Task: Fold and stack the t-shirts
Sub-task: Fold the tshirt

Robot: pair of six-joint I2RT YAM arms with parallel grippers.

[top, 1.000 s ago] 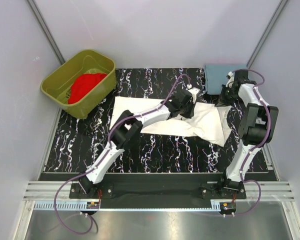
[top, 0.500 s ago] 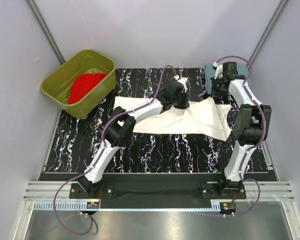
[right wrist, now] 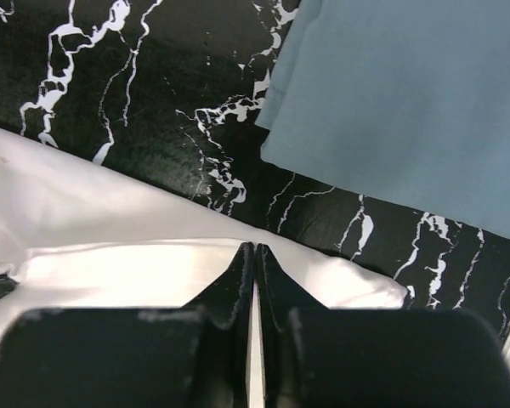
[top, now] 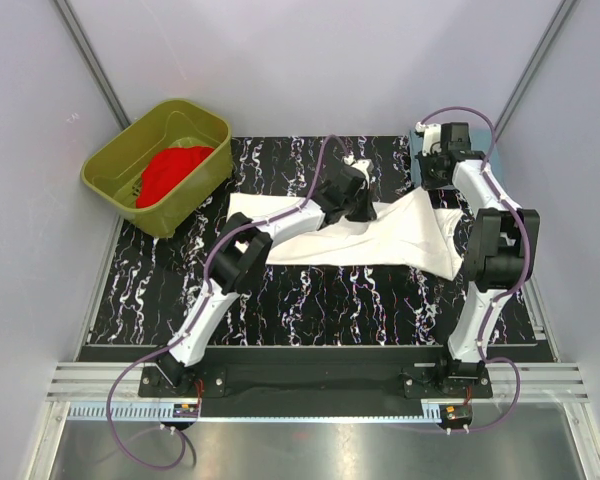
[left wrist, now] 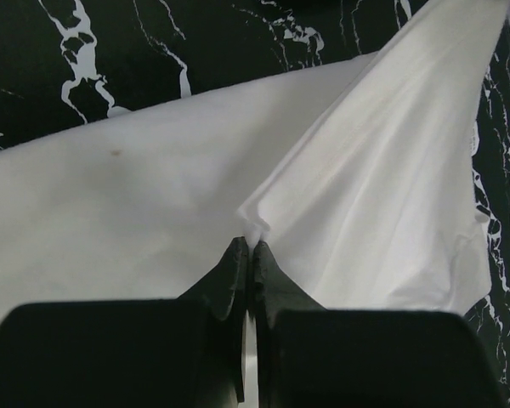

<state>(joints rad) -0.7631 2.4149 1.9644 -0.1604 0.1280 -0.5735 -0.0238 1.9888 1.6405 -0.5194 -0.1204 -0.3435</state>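
**Two arms pinch white shirt inside its far edge on marble-patterned table**

A white t-shirt [top: 380,245] lies spread across the far middle of the black, white-veined table [top: 310,300], and its cloth is raised at two points inside the far edge. The left gripper [top: 358,200] reaches over the shirt from the near left. In its wrist view the jaws are pressed together on a peak of white cloth [left wrist: 252,248], and a taut fold runs away from that peak to the upper right. The right gripper [top: 432,178] hangs over the shirt's far right corner. Its fingers are closed too, with the shirt's cloth caught at their tips [right wrist: 253,248], short of the rim. Just beyond that rim is a strip of dark tabletop, and past it a folded blue-grey cloth [right wrist: 391,93] sits in the far right corner, apart from the shirt.

The shirt's near edge runs roughly level across the table, and a wide band of dark surface lies between it and the arm bases. Its left end stops short of an olive-green tub [top: 195,195], which sits partly off the table's far left corner and holds a crumpled red t-shirt [top: 172,170]. Grey walls close in on three sides, and the right arm's elbow stands close to the right-hand wall.
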